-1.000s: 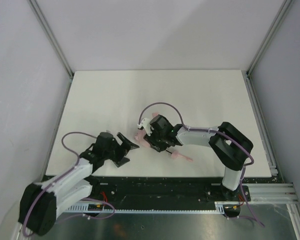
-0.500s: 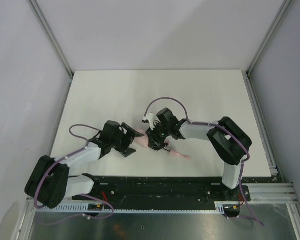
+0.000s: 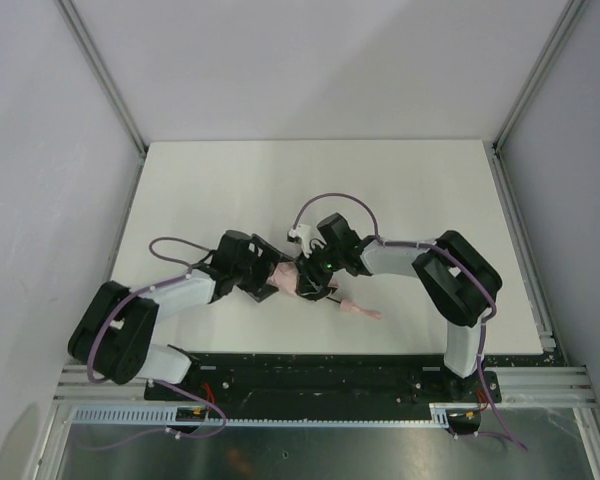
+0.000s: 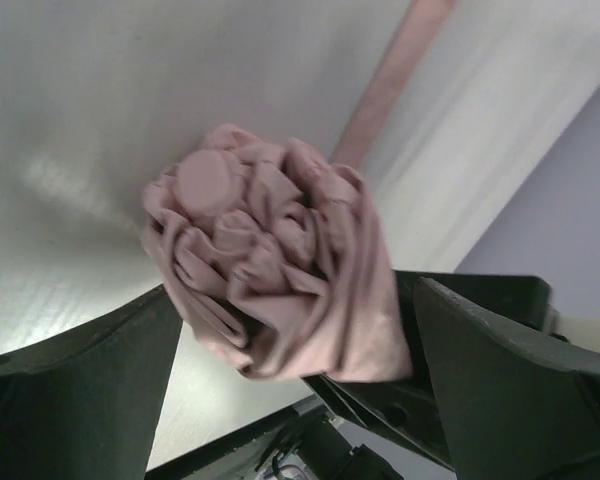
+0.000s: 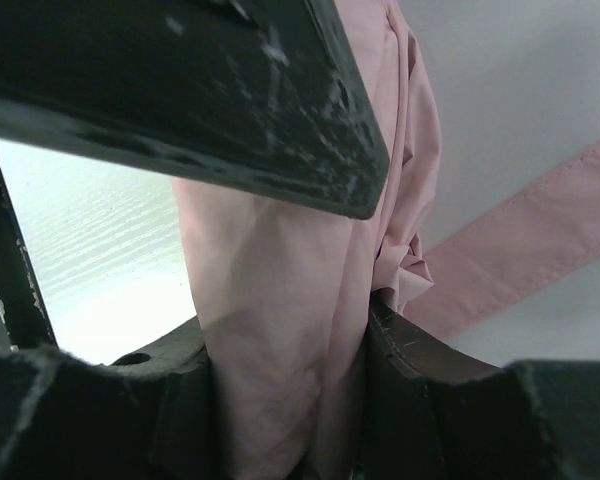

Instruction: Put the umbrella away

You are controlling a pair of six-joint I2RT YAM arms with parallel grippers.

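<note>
Right wrist: umbrella (image 5: 278,340) in right hand (image 5: 285,265)

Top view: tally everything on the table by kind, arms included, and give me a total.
umbrella: 1
Robot arms: 2 (left gripper, right gripper)
Total: 3

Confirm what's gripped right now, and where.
Right gripper is shut on the umbrella, clamping its bunched fabric canopy. Left gripper stands open around the canopy's end, holding nothing.
</note>
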